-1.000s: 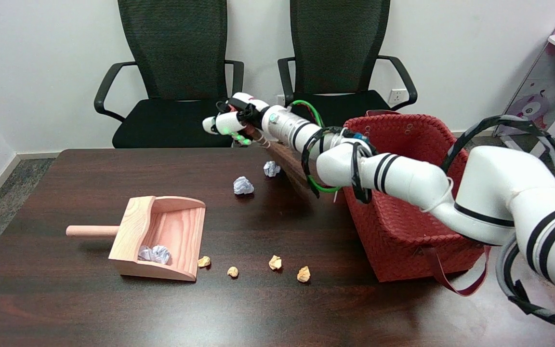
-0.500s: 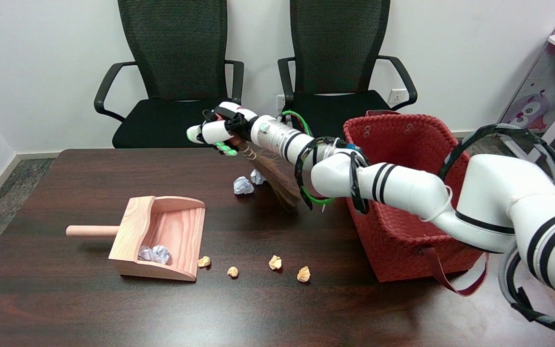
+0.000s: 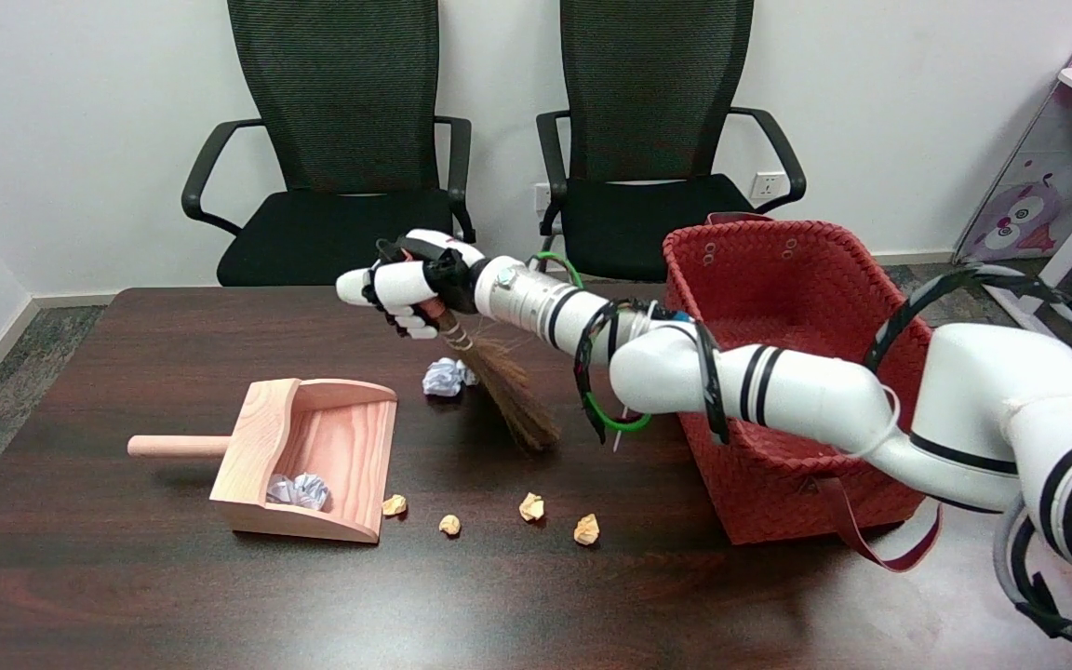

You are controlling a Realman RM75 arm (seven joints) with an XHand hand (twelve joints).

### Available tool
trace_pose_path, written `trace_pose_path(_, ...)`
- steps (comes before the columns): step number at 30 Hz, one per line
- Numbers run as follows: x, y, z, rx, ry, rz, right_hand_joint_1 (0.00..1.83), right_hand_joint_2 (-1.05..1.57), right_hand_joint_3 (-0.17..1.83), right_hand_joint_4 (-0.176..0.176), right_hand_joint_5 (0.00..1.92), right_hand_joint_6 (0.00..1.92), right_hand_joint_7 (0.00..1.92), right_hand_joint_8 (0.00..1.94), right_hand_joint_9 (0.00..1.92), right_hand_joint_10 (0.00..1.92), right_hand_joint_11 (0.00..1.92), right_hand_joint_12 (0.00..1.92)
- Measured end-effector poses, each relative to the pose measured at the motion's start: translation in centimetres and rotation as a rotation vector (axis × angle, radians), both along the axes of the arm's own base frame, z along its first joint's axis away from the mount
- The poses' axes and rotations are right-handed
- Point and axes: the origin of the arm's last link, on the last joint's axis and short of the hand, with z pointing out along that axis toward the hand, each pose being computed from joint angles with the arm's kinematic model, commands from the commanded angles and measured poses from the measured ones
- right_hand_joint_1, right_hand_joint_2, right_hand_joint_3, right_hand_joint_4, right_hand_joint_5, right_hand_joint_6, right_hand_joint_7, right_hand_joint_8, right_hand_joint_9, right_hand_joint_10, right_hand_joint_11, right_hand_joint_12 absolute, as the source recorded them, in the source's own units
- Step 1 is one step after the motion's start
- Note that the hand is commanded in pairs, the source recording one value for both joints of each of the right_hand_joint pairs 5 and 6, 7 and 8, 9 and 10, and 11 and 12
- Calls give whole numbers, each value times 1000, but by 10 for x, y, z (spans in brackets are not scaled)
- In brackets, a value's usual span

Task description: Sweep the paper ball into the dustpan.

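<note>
- The right robot hand (image 3: 410,290) is hovering above the far middle of the dark tabletop (image 3: 127,577), its fingers wrapped tight around the handle of a small brown broom (image 3: 503,395).
- The broom is slanting down and to the right from the grip, its bristles fanning out low over the tabletop; whether the tips are touching the wood is hard to tell.
- White paper balls (image 3: 446,377) are sitting bunched together just left of the bristles, right against the broom's neck, and they look like two pressed side by side.
- The wooden dustpan (image 3: 313,456) is lying nearer the camera and to the left, mouth facing right, handle pointing left, only a small gap from those balls.
- Another white crumpled ball (image 3: 298,489) is resting inside the dustpan.
- Four small tan paper scraps (image 3: 530,507) are lined up along the tabletop to the right of the dustpan's mouth.
- A red woven basket (image 3: 778,279) is standing at the right, behind the arm.
</note>
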Motion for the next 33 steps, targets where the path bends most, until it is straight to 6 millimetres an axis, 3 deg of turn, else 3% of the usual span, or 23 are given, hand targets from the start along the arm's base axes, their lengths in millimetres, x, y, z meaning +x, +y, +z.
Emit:
trace_pose_path(14,1,27,-6,50,-113,-48,995,1539,748,-3,1920,1920,1920,1920,1920,1920,1920,1920)
trace_pose_path(33,10,42,-14,70,-253,-99,981,1571,735,-5,1920,1920,1920,1920,1920,1920,1920,1920)
